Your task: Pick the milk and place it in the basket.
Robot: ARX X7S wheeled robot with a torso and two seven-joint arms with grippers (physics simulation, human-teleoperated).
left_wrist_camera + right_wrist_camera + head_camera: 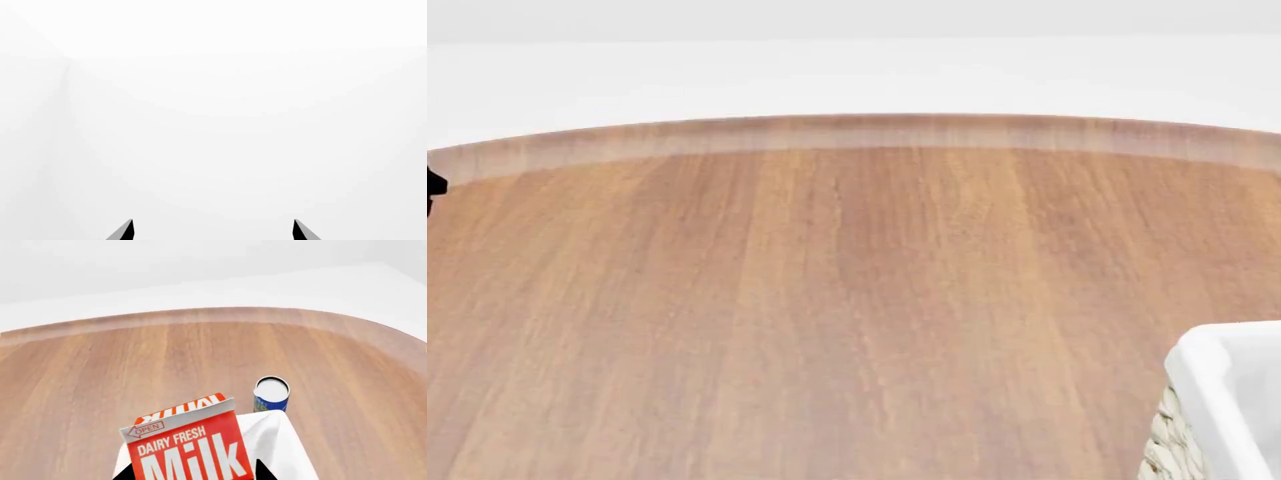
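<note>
Milk (190,447): a small red gable-top carton with white lettering, filling the near field of my right wrist view, above white cloth that I take for the basket's liner. I judge it light, stiff in its flat panels, smooth enough to slip, and crushable at the folded top; the flat side walls below the gable are where I would hold it.

Tabletop (827,300): broad wood-grain surface with a curved far edge.

Basket (1228,420): cream wicker under a white fabric rim, only a corner showing at the right of the head view.

Small can (271,395): blue-and-white cylinder standing on the tabletop beyond the carton.

Right gripper (190,472): dark tips flank the carton, apparently clamped on it.

Left gripper (213,231): tips apart, nothing between them, facing blank white.
</note>
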